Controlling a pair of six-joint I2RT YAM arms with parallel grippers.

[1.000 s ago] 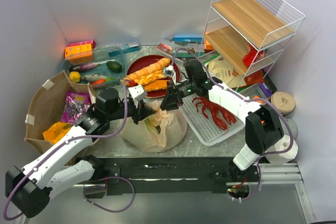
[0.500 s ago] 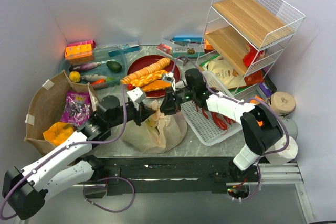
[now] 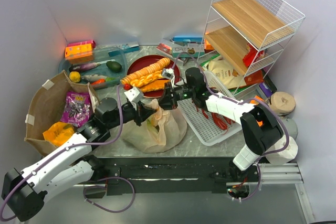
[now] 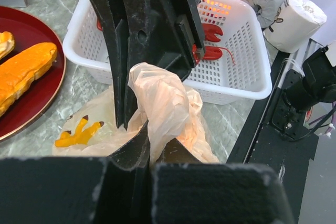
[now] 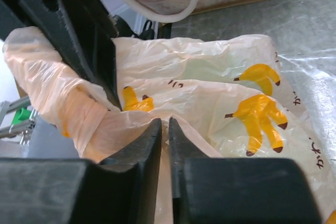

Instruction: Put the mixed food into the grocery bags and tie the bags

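Right now we see both arms meeting over the plastic bag (image 3: pixel 157 136), which slumps on the table (image 3: pixel 199 149) just in front of the arm bases. It lies between the paper bag (image 3: pixel 42 106) on the left and the white basket (image 3: pixel 207 132) just beside it on the right.

From the left wrist view, the left gripper (image 4: pixel 154 149) is clenched on a twisted strand of the bag's thin tan film, which rises out from between its fingertips. From the right wrist view, the right gripper (image 5: pixel 165 129) has its jaws drawn almost together, only a narrow slit between them, and the film is bunched at their tips, so we read it as pinching the bag too. The two grippers sit close together above the bag's mouth, and the film loops from one to the other.

Yellow-orange banana prints mark the bag's side, and a pale green item (image 5: pixel 205 72) shows faintly through the film.

The paper bag stands with its mouth wide, and a purple packet (image 3: pixel 76 106) and an orange packet (image 3: pixel 56 132) lie inside it.

A red lobster toy (image 3: pixel 219 121) rests in the white basket. Behind the grippers a red plate (image 3: pixel 137 65) carries bread (image 3: pixel 149 72), and a wire shelf (image 3: pixel 252 19) stands at the back right.
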